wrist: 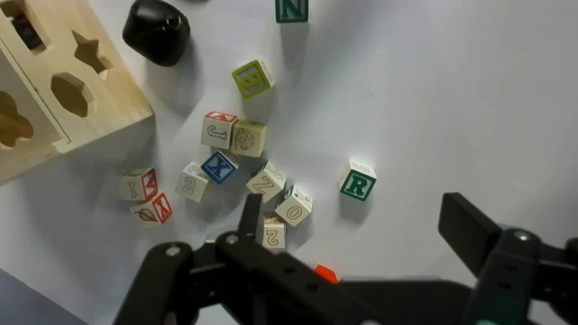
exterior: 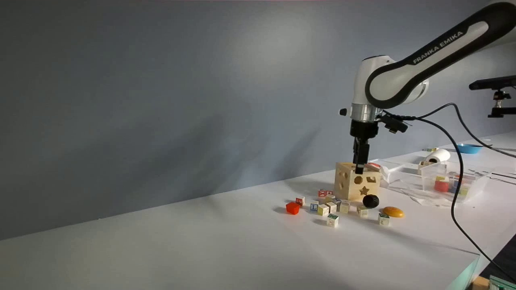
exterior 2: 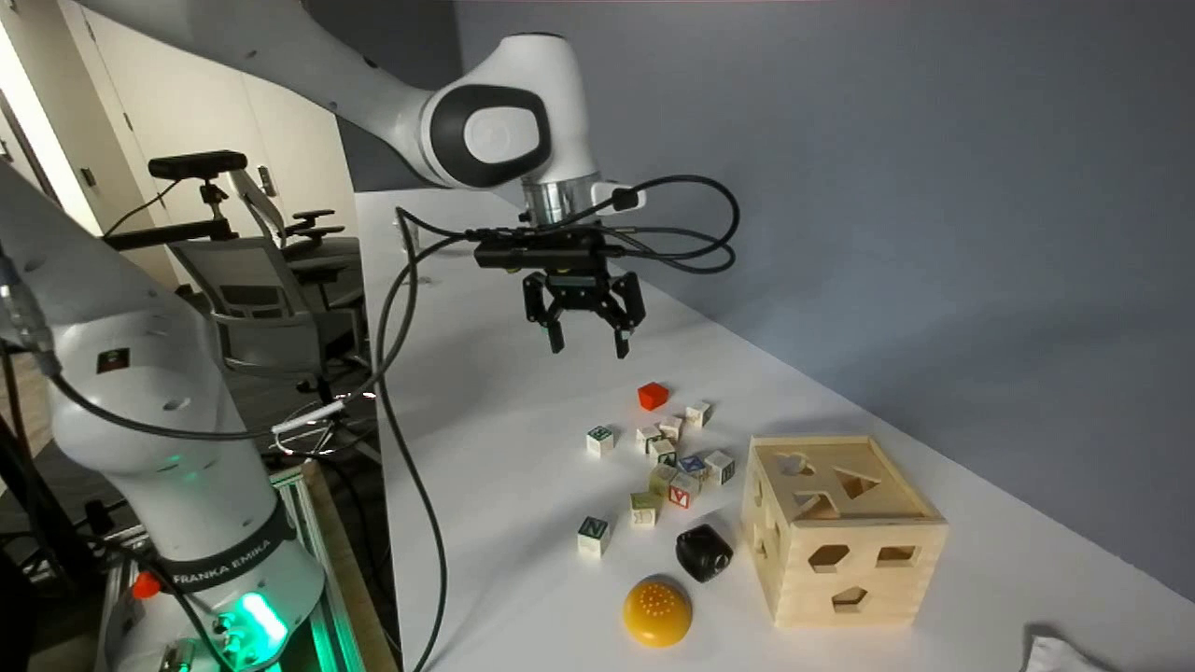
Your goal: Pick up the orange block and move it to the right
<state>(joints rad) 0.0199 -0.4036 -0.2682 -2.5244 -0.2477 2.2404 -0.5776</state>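
The small orange-red block lies on the white table at the edge of a group of letter blocks. It shows in both exterior views (exterior: 293, 208) (exterior 2: 653, 396). In the wrist view the orange block (wrist: 326, 273) is mostly hidden behind a gripper finger linkage. My gripper points down, well above the table, and its fingers are spread with nothing between them in an exterior view (exterior 2: 590, 345). The gripper also shows in an exterior view (exterior: 359, 169), in front of the wooden cube there. In the wrist view the gripper (wrist: 356, 219) has its fingertips wide apart.
Several pale letter blocks (exterior 2: 662, 452) lie close to the orange block. A pale wooden cube with holes (exterior 2: 845, 532), a black piece (exterior 2: 704, 553) and a yellow dome (exterior 2: 657, 612) stand nearby. A clear bin (exterior: 455, 181) and a wall (exterior: 161, 100) also show. A cable hangs from the arm.
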